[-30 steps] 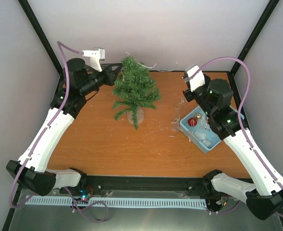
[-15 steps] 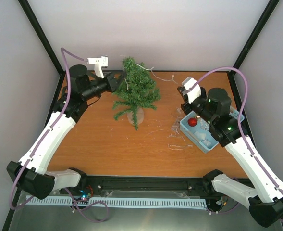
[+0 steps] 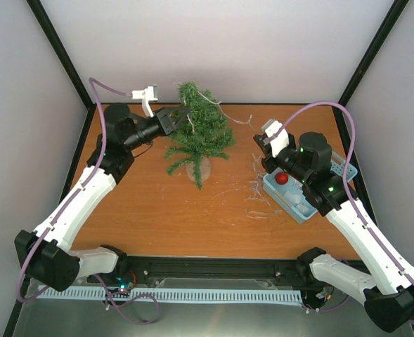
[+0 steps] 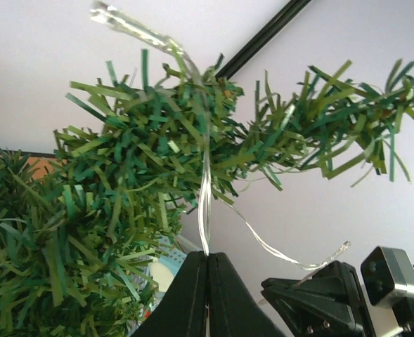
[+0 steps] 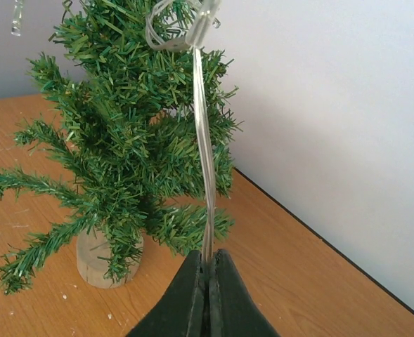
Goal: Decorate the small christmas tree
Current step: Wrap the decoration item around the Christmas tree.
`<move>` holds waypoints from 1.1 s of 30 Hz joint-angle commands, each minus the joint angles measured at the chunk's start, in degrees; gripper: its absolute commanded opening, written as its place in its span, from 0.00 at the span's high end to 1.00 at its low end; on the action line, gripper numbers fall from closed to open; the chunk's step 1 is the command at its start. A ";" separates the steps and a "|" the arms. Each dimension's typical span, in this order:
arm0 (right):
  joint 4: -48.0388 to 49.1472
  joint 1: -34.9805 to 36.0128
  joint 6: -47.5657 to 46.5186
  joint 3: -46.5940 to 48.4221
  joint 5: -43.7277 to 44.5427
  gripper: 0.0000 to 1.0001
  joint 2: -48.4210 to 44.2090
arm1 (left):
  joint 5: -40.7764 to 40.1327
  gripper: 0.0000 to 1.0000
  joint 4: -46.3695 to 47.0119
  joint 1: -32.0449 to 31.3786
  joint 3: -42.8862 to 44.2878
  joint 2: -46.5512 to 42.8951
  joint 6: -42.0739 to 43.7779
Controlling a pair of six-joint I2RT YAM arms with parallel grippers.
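Observation:
The small christmas tree (image 3: 198, 133) stands on a pale round base at the back middle of the table. A thin clear light string (image 3: 229, 112) hangs over its top and runs right. My left gripper (image 3: 183, 112) is at the tree's upper left and is shut on the string. In the left wrist view its jaws (image 4: 207, 256) pinch the string (image 4: 205, 196) just below the branches (image 4: 122, 182). My right gripper (image 3: 258, 149) is to the right of the tree. It (image 5: 208, 261) is shut on the string (image 5: 205, 161), which rises to the treetop (image 5: 122, 140).
A blue tray (image 3: 339, 168) at the right holds a red ball (image 3: 282, 178) and clear pieces. Loose coils of string (image 3: 256, 191) lie on the wood left of the tray. Black frame posts and white walls close in the back and sides.
The left gripper has moved a little right and lower. The right gripper has moved left and nearer, drawing the string out across the table.

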 commanded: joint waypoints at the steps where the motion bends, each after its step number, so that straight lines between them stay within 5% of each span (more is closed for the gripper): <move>1: 1.82 -0.45 1.05 -0.90 -1.52 0.97 -1.25 | -2.69 0.99 9.00 0.31 -2.42 -1.06 -6.37; 6: 2.06 -0.42 1.58 -1.24 -2.61 0.97 -1.39 | -2.53 0.99 13.51 0.31 -3.83 0.63 -10.03; 16: 2.56 -0.35 3.57 -3.20 -8.82 0.97 -0.59 | -2.48 0.79 11.91 0.31 -6.39 -1.29 -7.48; 24: 2.70 -0.35 3.80 -3.41 -9.19 0.97 -0.52 | -3.36 0.62 6.73 0.31 -7.47 -4.32 -2.72; 33: 2.27 -0.36 4.36 -3.74 -9.66 0.97 -1.82 | -5.35 0.56 1.01 0.31 -6.97 -7.96 2.59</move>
